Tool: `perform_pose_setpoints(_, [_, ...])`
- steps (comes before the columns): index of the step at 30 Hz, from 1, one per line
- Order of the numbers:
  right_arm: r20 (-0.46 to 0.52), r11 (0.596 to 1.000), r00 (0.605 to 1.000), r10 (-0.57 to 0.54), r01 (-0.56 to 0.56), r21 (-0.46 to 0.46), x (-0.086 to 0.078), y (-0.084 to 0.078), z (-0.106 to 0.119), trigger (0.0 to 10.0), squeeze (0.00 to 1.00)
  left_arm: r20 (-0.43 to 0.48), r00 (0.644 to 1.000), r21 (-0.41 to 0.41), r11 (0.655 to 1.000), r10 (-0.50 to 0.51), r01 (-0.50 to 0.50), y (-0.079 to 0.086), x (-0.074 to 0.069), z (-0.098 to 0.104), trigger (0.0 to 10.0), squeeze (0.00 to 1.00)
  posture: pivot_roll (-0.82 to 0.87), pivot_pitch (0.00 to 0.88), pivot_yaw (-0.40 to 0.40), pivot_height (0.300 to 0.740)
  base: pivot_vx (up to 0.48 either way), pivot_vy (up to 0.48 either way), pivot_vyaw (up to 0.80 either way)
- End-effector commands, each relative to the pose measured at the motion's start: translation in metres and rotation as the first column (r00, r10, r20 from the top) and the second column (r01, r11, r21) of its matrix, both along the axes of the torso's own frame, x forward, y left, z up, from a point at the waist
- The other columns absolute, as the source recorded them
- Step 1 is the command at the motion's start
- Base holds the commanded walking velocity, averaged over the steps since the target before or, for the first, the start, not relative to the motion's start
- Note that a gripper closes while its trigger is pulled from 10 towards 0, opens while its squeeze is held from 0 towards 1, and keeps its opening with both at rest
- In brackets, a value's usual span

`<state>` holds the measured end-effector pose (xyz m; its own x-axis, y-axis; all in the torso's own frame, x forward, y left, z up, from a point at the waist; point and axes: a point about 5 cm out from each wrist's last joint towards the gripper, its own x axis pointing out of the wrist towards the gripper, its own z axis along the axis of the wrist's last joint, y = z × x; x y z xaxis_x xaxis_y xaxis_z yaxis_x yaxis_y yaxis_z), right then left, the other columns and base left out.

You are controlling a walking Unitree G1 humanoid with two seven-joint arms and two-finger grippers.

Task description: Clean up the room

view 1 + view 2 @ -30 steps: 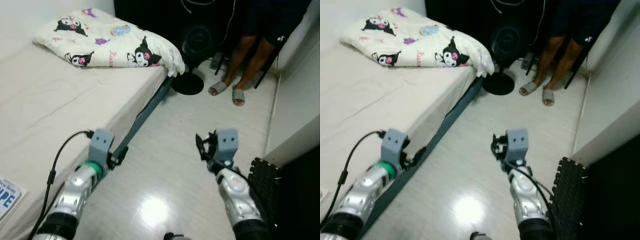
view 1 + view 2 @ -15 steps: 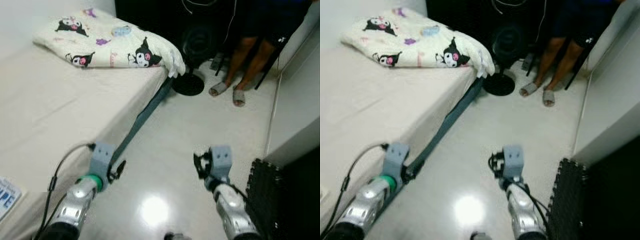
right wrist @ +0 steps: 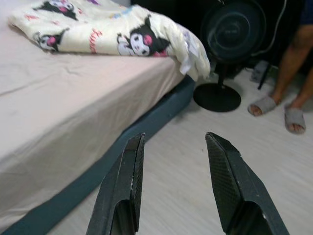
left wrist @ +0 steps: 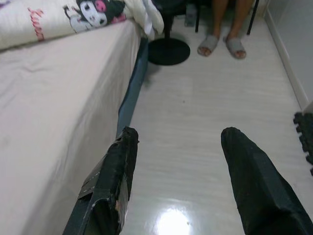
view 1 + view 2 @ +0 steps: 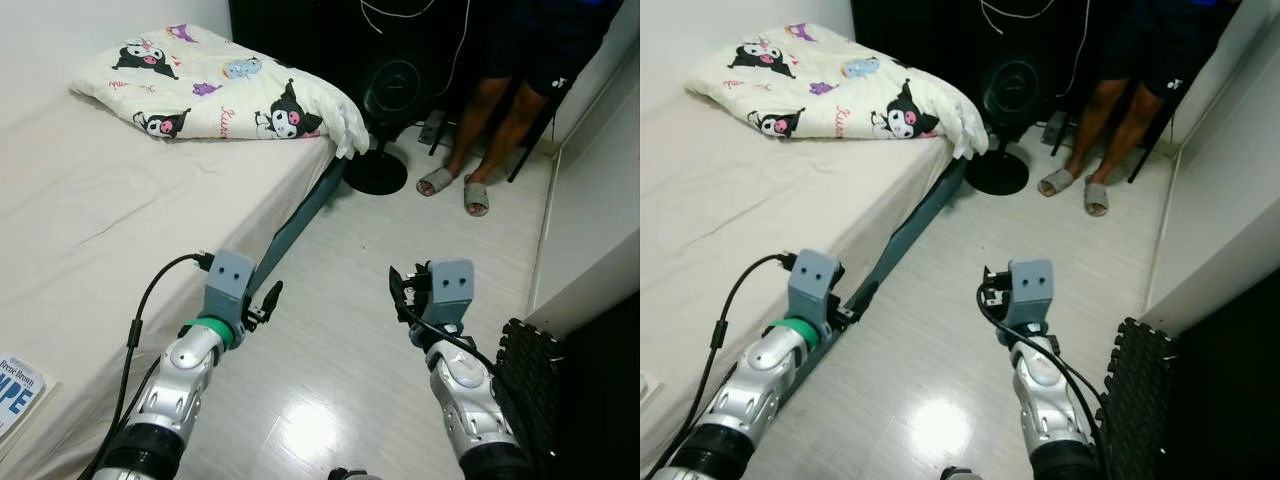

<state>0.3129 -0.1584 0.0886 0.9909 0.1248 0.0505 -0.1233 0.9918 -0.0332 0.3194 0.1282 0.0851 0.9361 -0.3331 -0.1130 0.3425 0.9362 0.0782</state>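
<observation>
A bed (image 5: 100, 210) with a beige sheet runs along my left. A folded cream blanket (image 5: 220, 85) printed with black cartoon figures lies at its far end, one corner hanging over the edge. A book (image 5: 15, 385) rests on the near corner of the bed. My left gripper (image 5: 262, 300) hovers over the floor right beside the bed's blue-grey base, open and holding nothing, its fingers (image 4: 122, 161) spread wide. My right gripper (image 5: 400, 290) floats above the pale floor mid-room, open as well, with bare fingers (image 3: 225, 181).
A black fan (image 5: 395, 90) on a round base stands past the foot of the bed. A person's legs (image 5: 480, 130) in grey slippers are beside it. A black foam mat (image 5: 530, 370) lies at the right, under a white wall (image 5: 600, 200).
The head view stayed nearly still. My left gripper has come a little forward along the bed's edge. Both grippers stay open and hold nothing.
</observation>
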Motion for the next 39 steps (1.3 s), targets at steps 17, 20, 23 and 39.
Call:
perform_pose_setpoints(17, [-0.003, 1.000, 1.000, -0.025, 0.025, -0.003, -0.0021, -0.0055, -0.0023, 10.0, 0.00, 0.009, 1.000, -0.028, 0.999, 0.026, -0.025, 0.0005, 0.0032, 0.0053, 10.0, 0.00, -0.03, 0.068, 0.052, 0.740, 0.000, 0.000, 0.00])
perform_pose_setpoints(20, [-0.010, 1.000, 1.000, -0.020, 0.020, -0.007, -0.0015, -0.0052, -0.0031, 10.0, 0.00, 0.012, 1.000, -0.029, 0.999, 0.028, -0.028, 0.0007, 0.0037, 0.0052, 10.0, 0.00, -0.03, 0.067, 0.050, 0.740, 0.000, 0.000, -0.38])
perform_pose_setpoints(23, [-0.018, 1.000, 0.999, -0.027, 0.027, 0.014, -0.0011, -0.0054, -0.0036, 10.0, 0.00, 0.019, 0.999, -0.032, 0.999, 0.032, -0.032, 0.0010, 0.0040, 0.0059, 10.0, 0.00, -0.03, 0.066, 0.050, 0.740, 0.190, 0.000, -0.71])
perform_pose_setpoints(39, [-0.017, 0.999, 0.999, -0.030, 0.029, -0.017, 0.0003, -0.0068, -0.0039, 10.0, 0.00, 0.018, 0.999, -0.027, 0.999, 0.044, -0.043, 0.0029, 0.0053, 0.0055, 10.0, 0.00, -0.02, 0.062, 0.055, 0.740, 0.416, 0.121, -0.56])
